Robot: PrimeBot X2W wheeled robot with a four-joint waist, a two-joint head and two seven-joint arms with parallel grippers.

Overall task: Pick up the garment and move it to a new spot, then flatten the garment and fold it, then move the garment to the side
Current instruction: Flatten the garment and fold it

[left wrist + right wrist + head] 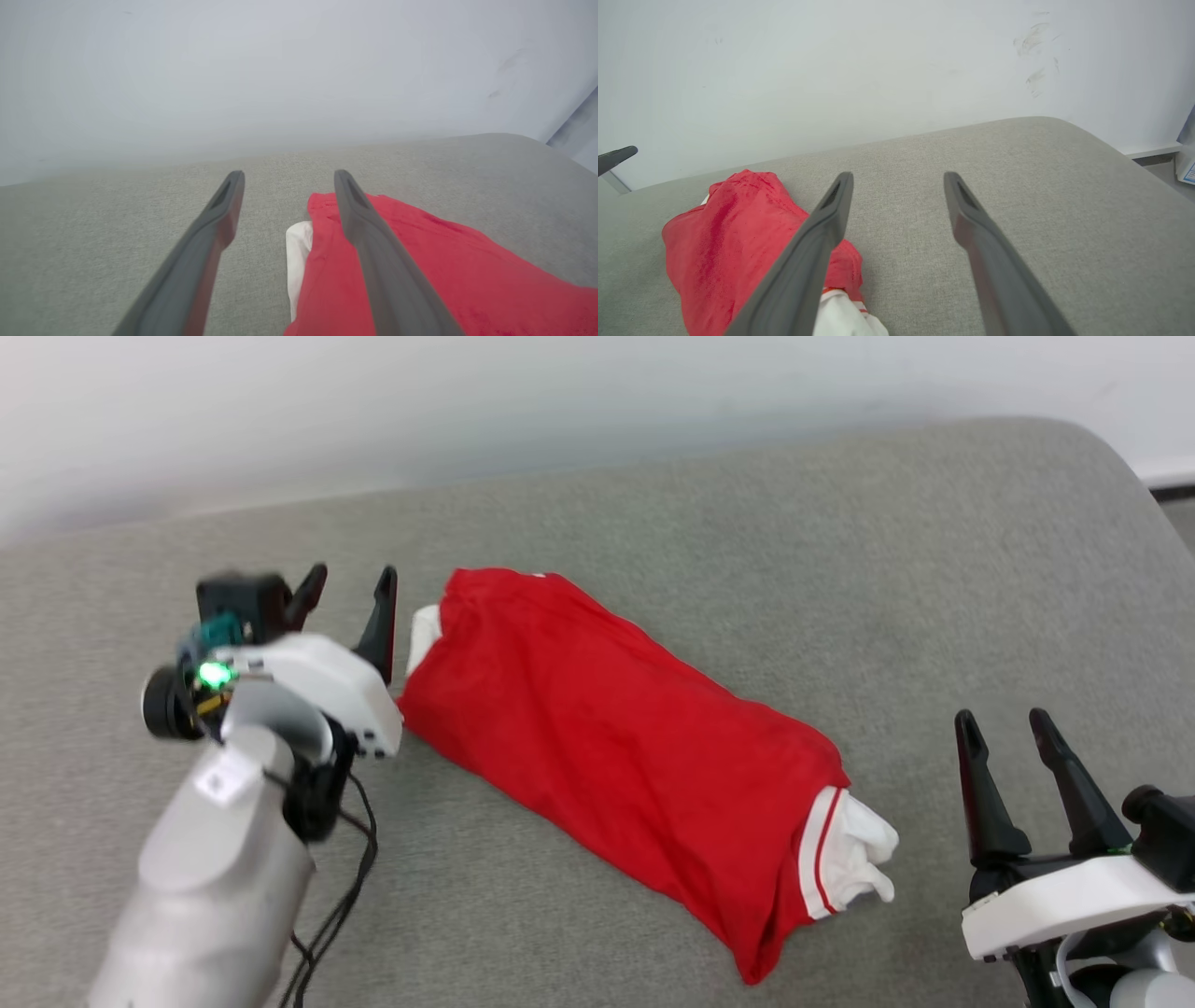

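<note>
Folded garment (597, 728) lies mid grey cushion (840, 569). Left gripper (354, 572) has its fingers apart and empty, just beside the garment's left end. Right gripper (1002, 718), fingers apart and empty, is near its right end.

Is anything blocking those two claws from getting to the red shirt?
Nothing visible does. The left gripper is open right beside the garment at its upper end. The right gripper is open near the striped-sleeve end, with bare grey cushion between.

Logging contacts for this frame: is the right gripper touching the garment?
Apart. The head view shows bare grey cushion between the open right gripper and the white sleeve end of the garment.
</note>
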